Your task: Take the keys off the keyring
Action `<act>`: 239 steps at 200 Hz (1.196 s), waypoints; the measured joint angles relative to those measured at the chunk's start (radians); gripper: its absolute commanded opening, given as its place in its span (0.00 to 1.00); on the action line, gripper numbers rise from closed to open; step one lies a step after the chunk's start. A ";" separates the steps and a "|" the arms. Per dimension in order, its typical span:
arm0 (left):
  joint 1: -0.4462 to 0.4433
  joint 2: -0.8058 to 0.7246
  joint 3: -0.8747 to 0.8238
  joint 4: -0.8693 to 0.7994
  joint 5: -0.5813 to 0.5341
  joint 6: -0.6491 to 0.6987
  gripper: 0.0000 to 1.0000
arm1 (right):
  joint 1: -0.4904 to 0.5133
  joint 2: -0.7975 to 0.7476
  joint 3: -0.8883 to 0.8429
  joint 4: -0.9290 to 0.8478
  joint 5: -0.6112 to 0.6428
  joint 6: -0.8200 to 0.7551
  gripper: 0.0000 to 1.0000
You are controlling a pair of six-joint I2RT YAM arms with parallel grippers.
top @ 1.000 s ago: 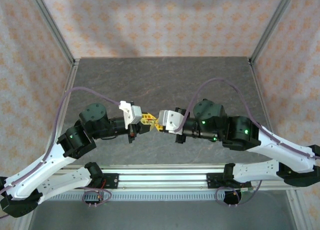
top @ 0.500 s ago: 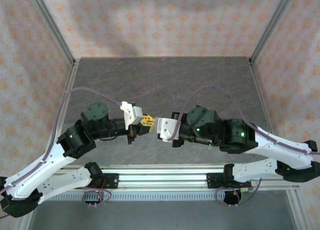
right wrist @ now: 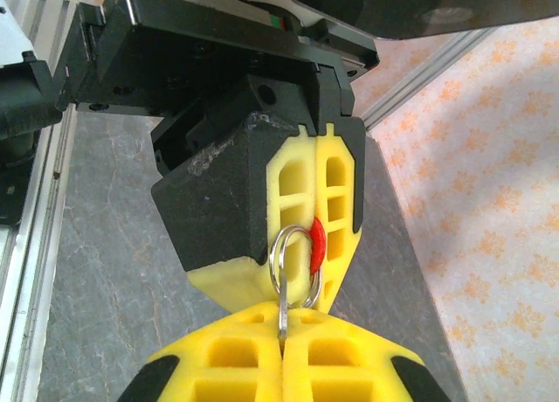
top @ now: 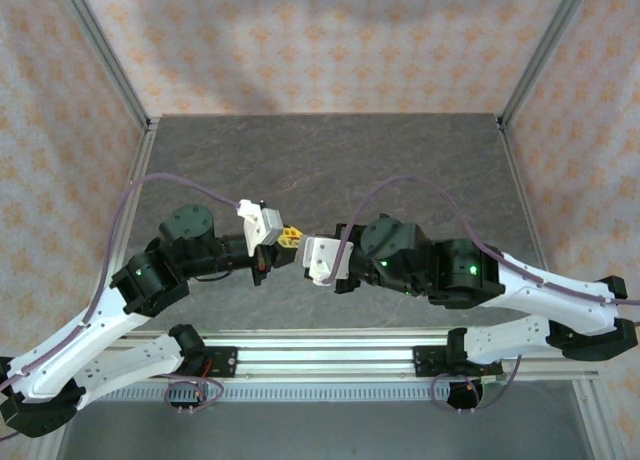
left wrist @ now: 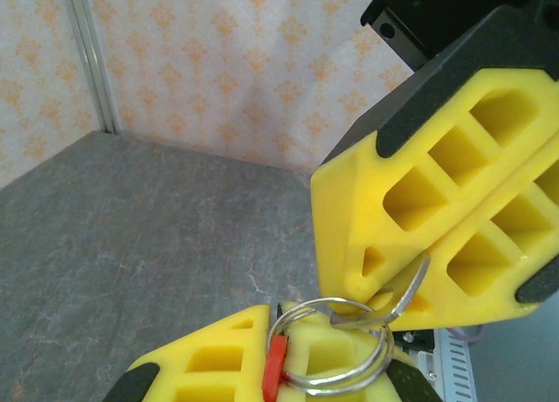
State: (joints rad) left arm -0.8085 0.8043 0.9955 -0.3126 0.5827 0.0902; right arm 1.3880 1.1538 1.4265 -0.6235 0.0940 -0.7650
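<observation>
Our left pincer [left wrist: 279, 330] clamps the keyring [right wrist: 318, 243]; our right pincer [right wrist: 281, 345] nips the key [right wrist: 282, 316], opposed to work it off.

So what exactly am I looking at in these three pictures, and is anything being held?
Two robot arms are bolted at the near edge of a grey table. The overhead picture looks down on both, the left arm and the right arm. The other two pictures come from a camera on each wrist, looking along that arm's own yellow jaws. The left arm's jaws are shut on the keyring, a small red piece on a silvery wire ring. The right arm's jaws are shut on a thin silvery key that looks hooked on that ring. Both are held in the air between the arms, above the table.
</observation>
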 measured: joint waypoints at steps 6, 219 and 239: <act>0.000 0.000 0.001 -0.001 -0.003 -0.002 0.00 | 0.002 0.000 -0.004 0.009 0.008 -0.004 0.00; 0.019 -0.002 0.038 -0.069 -0.032 -0.022 0.00 | 0.067 -0.041 -0.178 0.291 0.184 -0.190 0.00; 0.019 0.002 0.039 -0.074 -0.022 -0.023 0.00 | 0.076 -0.040 -0.180 0.291 0.203 -0.227 0.00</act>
State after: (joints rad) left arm -0.7891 0.8059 1.0340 -0.3870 0.5606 0.0673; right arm 1.4639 1.1141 1.2469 -0.3328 0.2966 -0.9916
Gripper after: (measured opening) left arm 0.056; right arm 0.050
